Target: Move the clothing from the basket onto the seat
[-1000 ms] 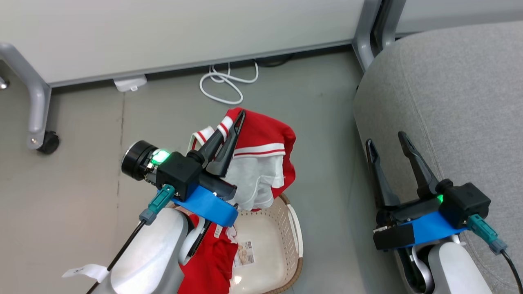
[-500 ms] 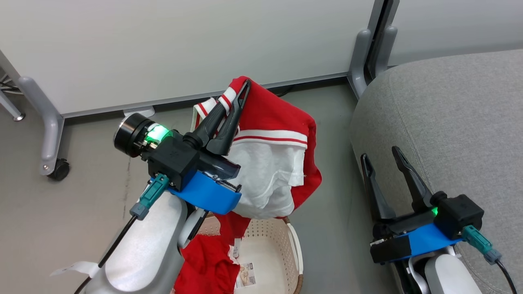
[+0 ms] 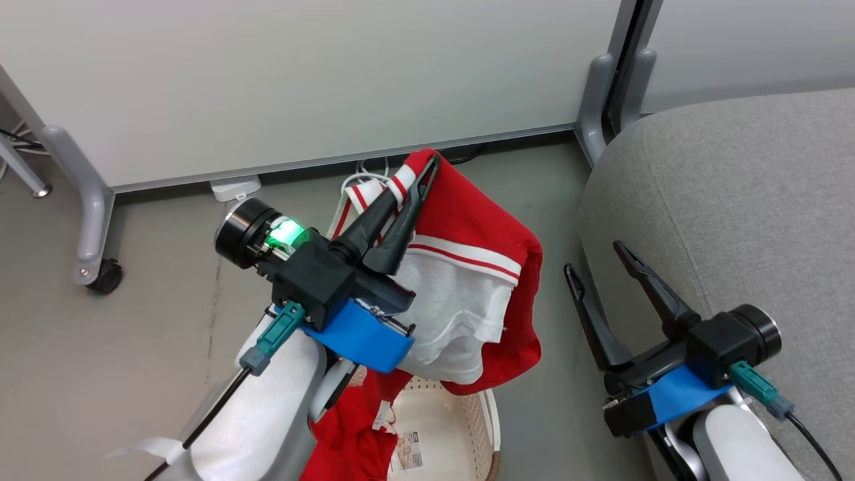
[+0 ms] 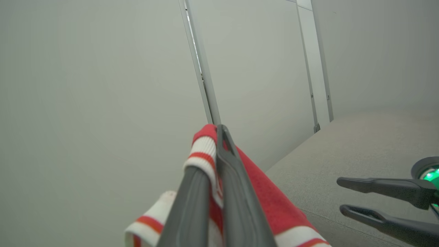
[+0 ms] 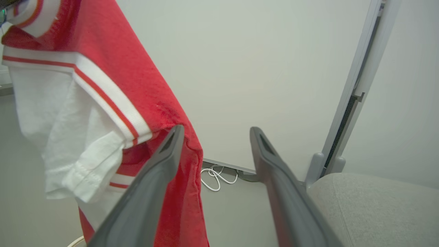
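**Head view.** Left jaws: grip shut on the striped trim of the red clothing, dark fingers pressed together, and hold it up above the basket. White inner side turned to the camera, lower edge overlapping the basket's far rim. In the basket: more red cloth at the near left, partly behind the pale left forearm, and a label on the bare bottom. Cannot tell whether that cloth is a separate piece. Right jaws: gape wide, grip nothing, hover at the left edge of the seat. Basket on the floor, near the seat.

**Left wrist view.** Red-and-white trim pinched between the two closed fingers. Clothing raised before a pale wall panel, seat lower right. Other arm's fingers apart at the right edge.

**Right wrist view.** Own fingers wide apart, nothing between. Clothing hanging at left, close by the left finger; contact impossible to tell. Seat at lower right, white cable on the floor beyond.
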You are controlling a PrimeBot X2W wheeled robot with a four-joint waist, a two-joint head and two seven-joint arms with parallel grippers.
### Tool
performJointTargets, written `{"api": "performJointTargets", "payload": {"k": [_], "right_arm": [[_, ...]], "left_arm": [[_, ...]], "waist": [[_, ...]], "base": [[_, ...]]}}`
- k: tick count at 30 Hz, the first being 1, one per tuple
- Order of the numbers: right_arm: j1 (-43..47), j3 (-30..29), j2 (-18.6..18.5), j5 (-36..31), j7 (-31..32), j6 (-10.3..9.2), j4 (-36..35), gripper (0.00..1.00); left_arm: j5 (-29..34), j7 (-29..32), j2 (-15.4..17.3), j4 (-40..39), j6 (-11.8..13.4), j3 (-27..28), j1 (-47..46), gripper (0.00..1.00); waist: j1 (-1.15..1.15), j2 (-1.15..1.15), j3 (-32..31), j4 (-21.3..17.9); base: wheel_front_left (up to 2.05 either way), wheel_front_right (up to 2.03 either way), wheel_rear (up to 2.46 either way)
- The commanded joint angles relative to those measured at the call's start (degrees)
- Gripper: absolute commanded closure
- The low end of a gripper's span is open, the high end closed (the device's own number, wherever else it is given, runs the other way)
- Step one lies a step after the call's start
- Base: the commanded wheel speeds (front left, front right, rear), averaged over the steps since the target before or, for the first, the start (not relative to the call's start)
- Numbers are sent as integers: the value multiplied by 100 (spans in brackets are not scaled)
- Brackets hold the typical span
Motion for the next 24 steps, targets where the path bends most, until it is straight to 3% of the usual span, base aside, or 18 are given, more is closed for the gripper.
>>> {"api": "performJointTargets", "payload": {"k": [1, 8, 24], "right_arm": [[-143, 146, -162, 30, -20, 3, 73, 0], [-691, 1038, -809, 170, -20, 3, 488, 0], [-1842, 2580, -1454, 510, -20, 2, 1320, 0]], "left_arm": [[-12, -28, -3, -34, -39, -32, -17, 100], [-3, -27, -51, -124, -42, -202, -113, 100], [-26, -28, -91, -283, -26, -580, -310, 100]], "waist": [[0, -1, 3, 28], [0, -1, 20, 118], [0, -1, 146, 375]], "base": [[0, 0, 0], [0, 0, 0], [0, 0, 0]]}}
